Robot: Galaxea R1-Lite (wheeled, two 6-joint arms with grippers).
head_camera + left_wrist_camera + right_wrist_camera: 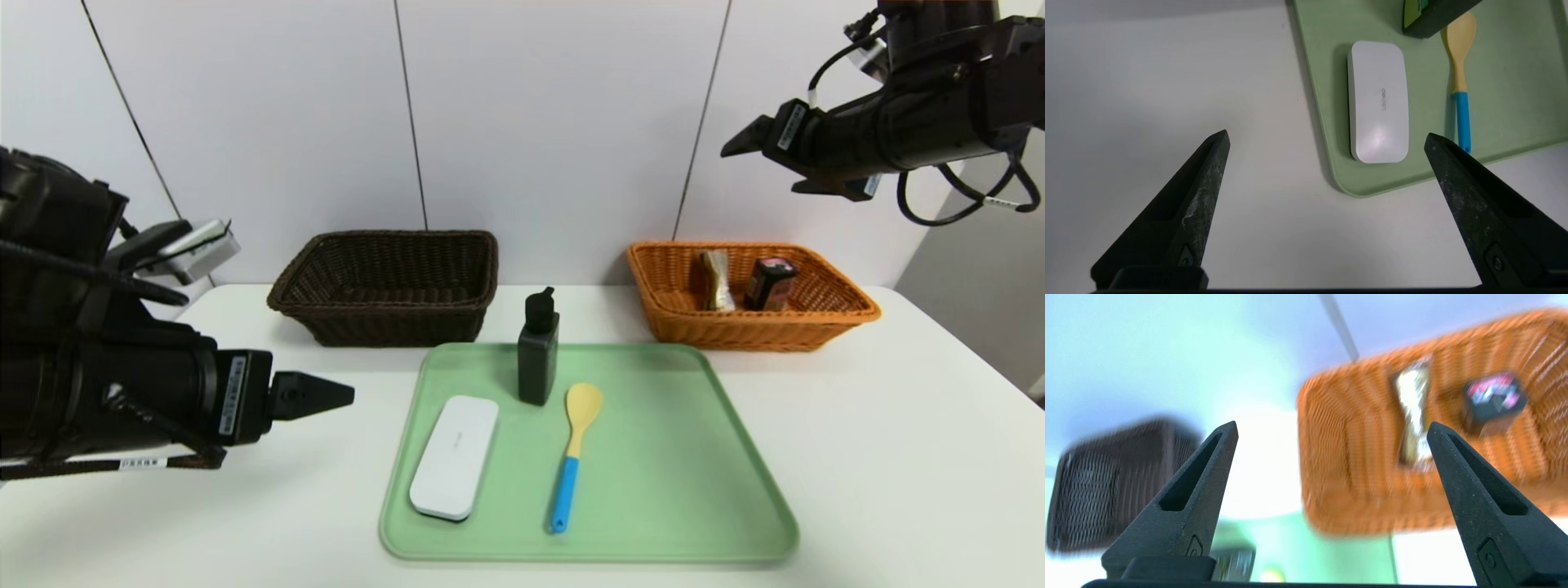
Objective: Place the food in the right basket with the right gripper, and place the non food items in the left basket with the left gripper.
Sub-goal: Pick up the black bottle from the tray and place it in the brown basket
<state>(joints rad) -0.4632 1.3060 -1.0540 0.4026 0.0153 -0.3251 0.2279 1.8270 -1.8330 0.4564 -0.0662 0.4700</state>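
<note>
— Right side first: the right gripper point(1333, 430) hangs high, up and over toward the orange wicker basket point(759, 339), fingers spread wide, nothing between them. Inside sit the golden snack packet point(718, 282) and the small dark box point(771, 284). Food's home!

— So where's the danger?

— Over on the left! The left gripper point(1327, 134) hovers above the desk point(269, 506) beside the green tray point(669, 531), fingers wide apart and empty. Three non-food items wait on that tray: white case point(454, 457), black bottle point(538, 359), yellow spoon with its blue handle point(565, 494).

— Which one worries you most?

— The bottle, standing tall and narrow! If the fingers come in off-centre, one side could nudge it before the other closes, and over it goes, perhaps onto the spoon.

— And the case?

— Low, smooth, rounded. Grip it too shallow and I'd expect it to slip out; go too deep and the tips could jam against the tray.

— The spoon's lying flat, too.

— Thin handle, little to pinch! A grip near one end could let it swing and catch the rim of the dark brown basket point(392, 327).

— Any trouble from the right arm?

— Only if it swings low across the middle: it could meet the left one over the bottle.
</note>
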